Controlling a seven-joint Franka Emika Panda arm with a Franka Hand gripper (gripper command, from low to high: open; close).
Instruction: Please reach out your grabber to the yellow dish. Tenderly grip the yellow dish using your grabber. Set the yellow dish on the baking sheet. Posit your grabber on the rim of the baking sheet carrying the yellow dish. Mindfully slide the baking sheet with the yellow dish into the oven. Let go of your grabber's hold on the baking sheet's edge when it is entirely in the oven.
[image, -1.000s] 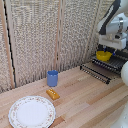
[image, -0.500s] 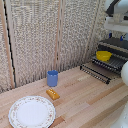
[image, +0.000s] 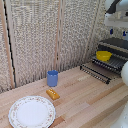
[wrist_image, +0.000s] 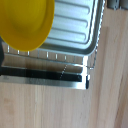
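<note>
The yellow dish (image: 104, 55) sits on the baking sheet (image: 114, 63), which juts out of the front of the dark oven (image: 119, 45) at the exterior view's right. My grabber (image: 117, 32) hangs above the dish, clear of it, with its two dark fingers apart and nothing between them. In the wrist view the yellow dish (wrist_image: 24, 21) rests on the ribbed metal sheet (wrist_image: 75, 27), and the oven's lowered dark door (wrist_image: 45, 75) lies beside it. The fingertips do not show clearly in the wrist view.
A blue cup (image: 52, 78), a small orange-yellow block (image: 52, 94) and a large white patterned plate (image: 32, 111) stand on the wooden table (image: 85, 100) at the exterior view's left. A woven screen (image: 45, 35) closes the back.
My grabber has risen from the yellow dish, which stays on the baking sheet. Nothing else has moved.
</note>
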